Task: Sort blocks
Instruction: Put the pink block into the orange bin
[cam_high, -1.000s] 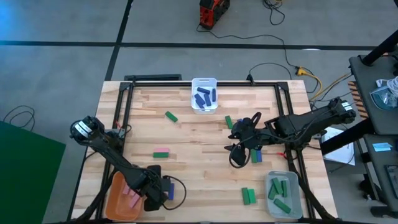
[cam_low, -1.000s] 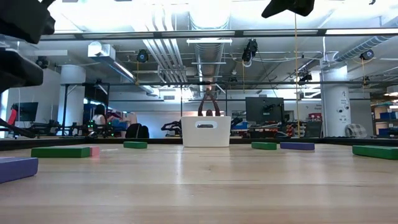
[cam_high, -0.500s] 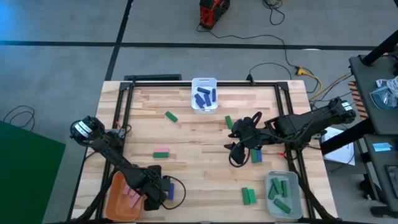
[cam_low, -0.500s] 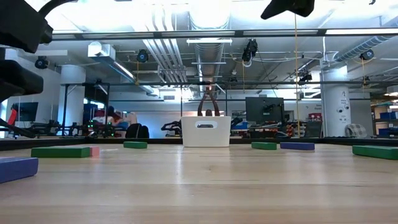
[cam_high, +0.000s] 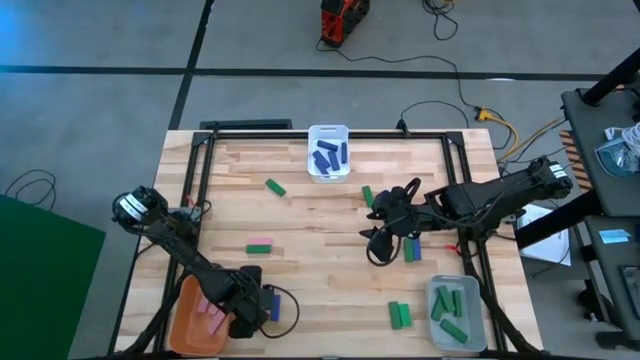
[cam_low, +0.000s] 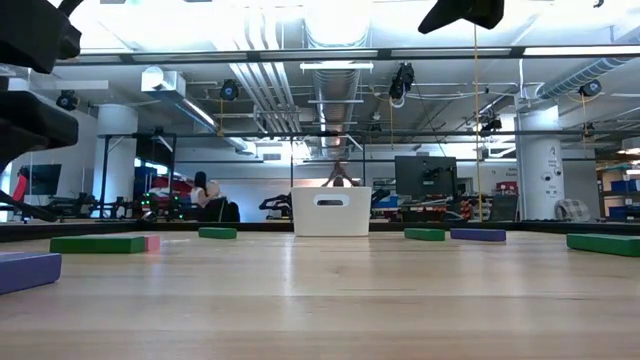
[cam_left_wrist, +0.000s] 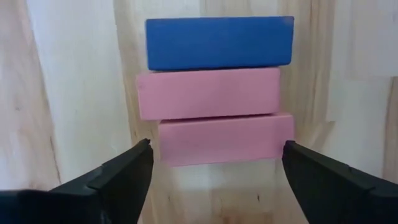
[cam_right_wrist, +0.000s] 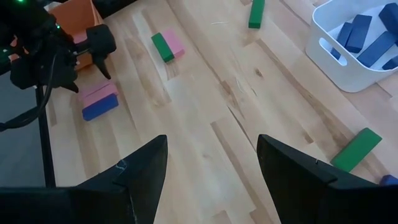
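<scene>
1. The left tool (cam_high: 268, 305) is seen low over the near left part of the counter (cam_high: 310, 270), just beside the orange bin (cam_high: 190, 320); its fingers (cam_left_wrist: 115, 180) are spread apart with nothing between them.
2. Just ahead of those fingers, three blocks are laid side by side and touching on the wood: a lower pink block (cam_left_wrist: 224, 138), a second pink block (cam_left_wrist: 208, 93) and a blue block (cam_left_wrist: 219, 42).
3. Pink blocks (cam_high: 210, 308) are seen inside the orange bin.
4. The right tool (cam_high: 378, 250) is held above the right half of the counter, toward its middle; its fingers (cam_right_wrist: 137, 171) are parted and empty.
5. A green and pink pair (cam_high: 259, 246) is found left of centre, the two touching along their long sides.
6. A single green block (cam_high: 275, 187) is placed nearer the far edge, tilted, not far from the white bin (cam_high: 328, 134).
7. Several blue blocks (cam_high: 328, 156) are piled inside the white bin at the middle of the far edge.
8. Another green block (cam_high: 367, 196) is found just beyond the right tool, and a green and blue cluster (cam_high: 411, 248) lies beside it toward the right edge.
9. A green pair (cam_high: 399, 314) is set near the near edge, just beside the grey bin (cam_high: 458, 340) at the near right corner.
10. Green blocks (cam_high: 450, 308) are held inside the grey bin.
</scene>
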